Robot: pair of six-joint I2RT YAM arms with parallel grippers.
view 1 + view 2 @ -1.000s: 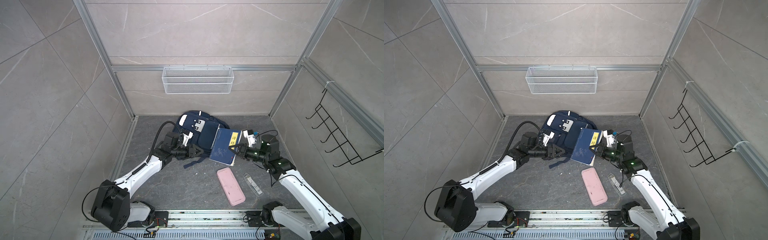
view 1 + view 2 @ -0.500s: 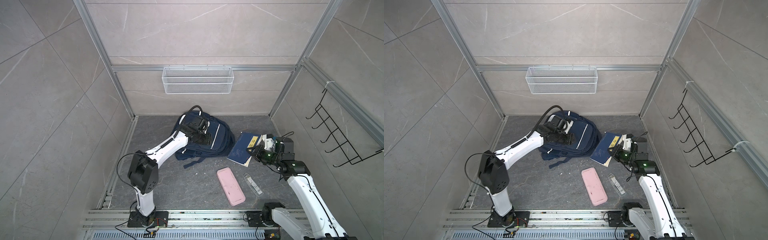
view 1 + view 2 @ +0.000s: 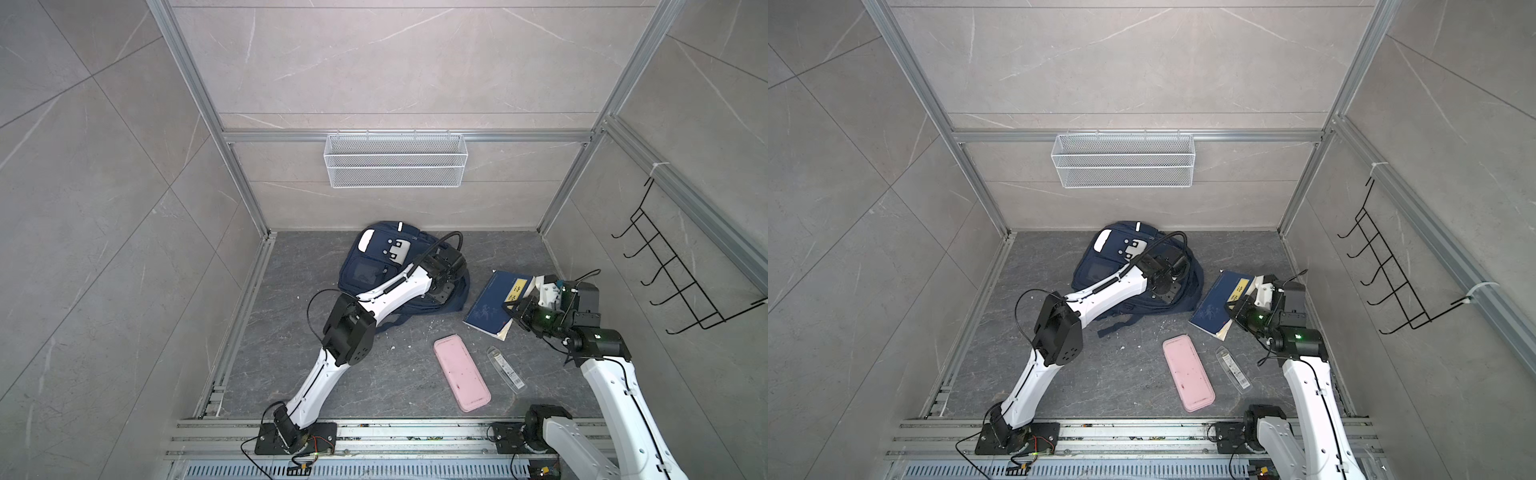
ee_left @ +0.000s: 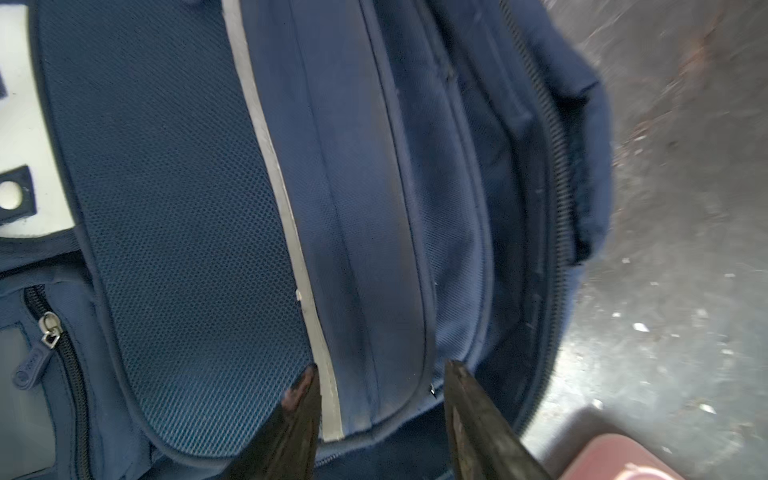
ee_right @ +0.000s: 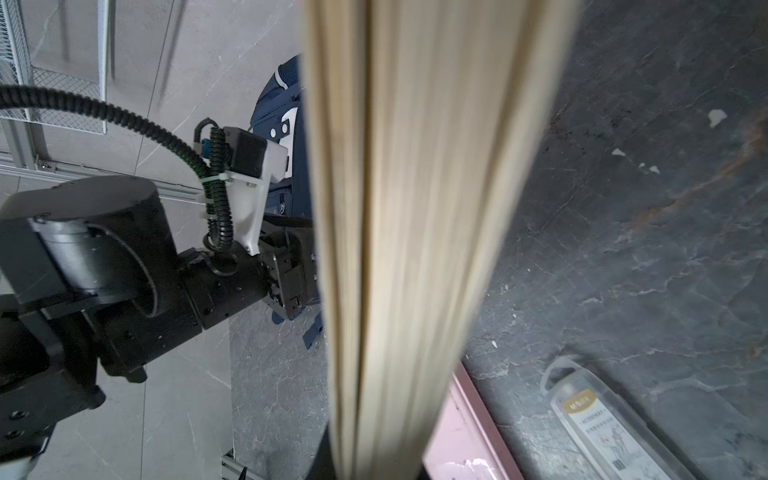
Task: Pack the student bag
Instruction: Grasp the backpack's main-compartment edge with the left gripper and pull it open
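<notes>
Right, the student bag (image 3: 376, 266) lies flat on the dark table (image 3: 332, 374) near the back wall, front side up, with its white patches towards the wall. The left arm reaches across it, and the left gripper (image 3: 442, 291) sits over the side of the bag nearest the book. In the left wrist view its two dark fingers (image 4: 299, 399) stand spread apart just above the navy fabric. The silver stripe (image 4: 282, 199) and a piped seam run into the gap between them, and I cannot tell whether the tips touch the cloth. Over on the other side, the right gripper (image 3: 515, 309) is pinching a blue book (image 3: 490, 303) by its edge, just beside the bag but not touching it. The book is tilted, its low corner close to the table. The right wrist view is filled down the middle by the book's cream page edges (image 5: 415, 228). Nearer the front rail lies a pink case (image 3: 461, 374), with a clear labelled pack (image 3: 505, 368) just beside it, both flat on the table and apart from the bag.
</notes>
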